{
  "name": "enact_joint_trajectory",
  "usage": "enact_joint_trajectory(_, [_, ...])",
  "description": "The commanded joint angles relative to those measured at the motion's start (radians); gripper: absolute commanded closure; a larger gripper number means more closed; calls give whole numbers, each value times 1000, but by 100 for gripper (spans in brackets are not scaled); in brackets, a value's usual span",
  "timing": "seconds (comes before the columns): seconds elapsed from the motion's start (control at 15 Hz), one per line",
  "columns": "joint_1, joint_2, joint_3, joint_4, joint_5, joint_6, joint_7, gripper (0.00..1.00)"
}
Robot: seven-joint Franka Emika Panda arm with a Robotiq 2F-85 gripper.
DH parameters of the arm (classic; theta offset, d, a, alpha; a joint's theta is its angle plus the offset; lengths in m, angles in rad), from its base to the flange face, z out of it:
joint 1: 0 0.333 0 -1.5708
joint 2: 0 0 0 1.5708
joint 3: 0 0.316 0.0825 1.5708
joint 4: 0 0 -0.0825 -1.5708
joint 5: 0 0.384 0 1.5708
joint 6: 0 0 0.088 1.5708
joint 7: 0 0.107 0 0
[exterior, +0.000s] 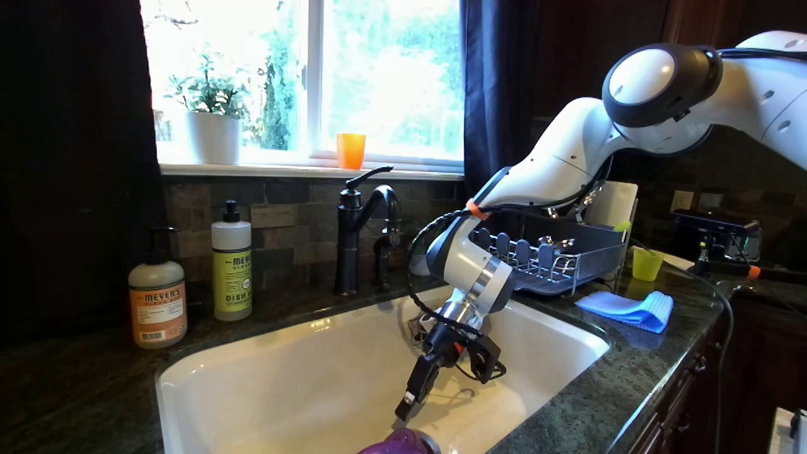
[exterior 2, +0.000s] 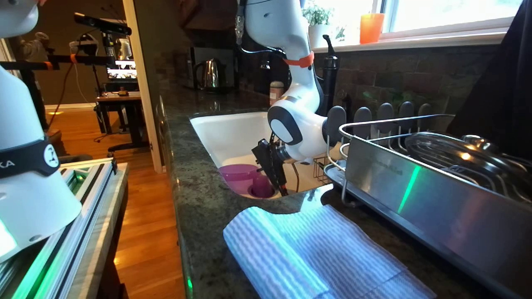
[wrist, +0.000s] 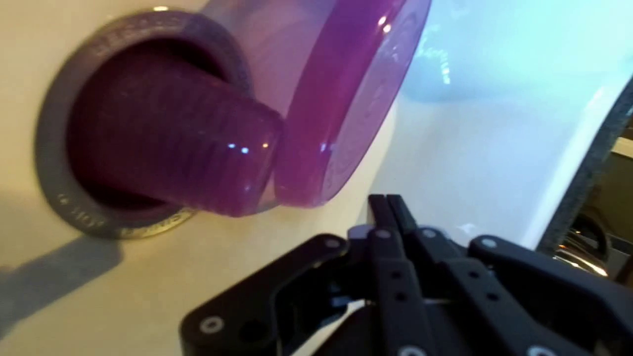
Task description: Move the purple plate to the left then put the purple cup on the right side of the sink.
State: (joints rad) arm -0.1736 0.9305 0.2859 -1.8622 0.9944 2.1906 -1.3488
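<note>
The purple plate shows in the wrist view with its side towards the camera. It also shows in an exterior view by the sink's counter-side wall. The purple cup has its wide end in the round drain and its closed base up. It also shows in an exterior view. Cup and plate look very close; I cannot tell if they touch. Both are in the white sink. My gripper is shut and empty, low inside the sink, beside the plate and cup, apart from both in the wrist view.
The dark faucet stands behind the sink. A dish rack, a blue cloth and a yellow-green cup are on the counter. Soap bottles stand on the opposite side. An orange cup is on the windowsill.
</note>
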Motion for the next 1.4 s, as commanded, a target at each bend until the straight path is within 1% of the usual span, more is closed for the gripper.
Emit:
enact_joint_trajectory(0.0, [-3, 25, -14, 30, 26, -152, -65, 100])
enact_joint_trajectory(0.13, [24, 19, -39, 32, 17, -192, -60, 100])
enact_joint_trajectory(0.2, [43, 12, -53, 31, 10, -197, -36, 100])
enact_joint_trajectory(0.27, [68, -1, -64, 20, 18, -167, -13, 74])
enact_joint_trajectory(0.33, [87, -8, -78, 13, 22, -136, 8, 73])
enact_joint_trajectory(0.4, [108, -12, -91, 6, 27, -100, 31, 68])
enact_joint_trajectory(0.47, [131, -7, -105, 13, 12, -79, 64, 60])
enact_joint_trajectory(0.6, [179, -18, -131, -3, -3, 11, 130, 44])
enact_joint_trajectory(0.73, [230, -21, -141, -7, -27, 104, 195, 30])
enact_joint_trajectory(0.93, [308, -32, -140, -7, -106, 231, 298, 7])
enact_joint_trajectory(1.0, [335, -40, -138, -4, -149, 257, 346, 1])
enact_joint_trajectory(1.2, [409, -90, -141, -31, -315, 339, 531, 0])
enact_joint_trajectory(1.33, [442, -131, -147, -65, -445, 384, 665, 0])
